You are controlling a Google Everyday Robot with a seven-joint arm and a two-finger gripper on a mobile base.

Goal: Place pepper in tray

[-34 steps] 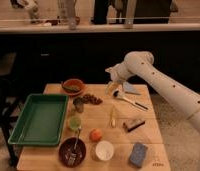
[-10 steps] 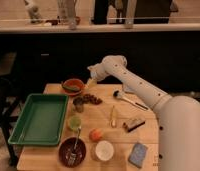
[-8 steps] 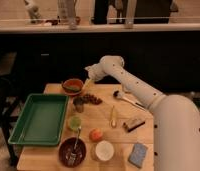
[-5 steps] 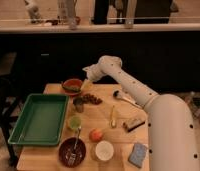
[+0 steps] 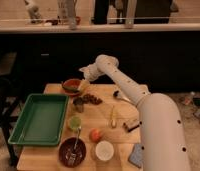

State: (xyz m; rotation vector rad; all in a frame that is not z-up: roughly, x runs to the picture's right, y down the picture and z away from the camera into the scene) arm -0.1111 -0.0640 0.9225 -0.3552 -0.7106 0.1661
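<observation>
Green pepper (image 5: 69, 85) in the orange bowl (image 5: 67, 92) looked light, firm, slick, best pinched mid-length; gripper (image 5: 83, 86) gaped wide beside the bowl.

Dim scene, warm light pooled on the table (image 5: 100, 119), dark backdrop, pale claw (image 5: 83, 84) by the orange bowl (image 5: 69, 86)

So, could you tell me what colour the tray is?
The tray is green, clearest in camera view; the gripper hangs by the orange bowl.
</observation>
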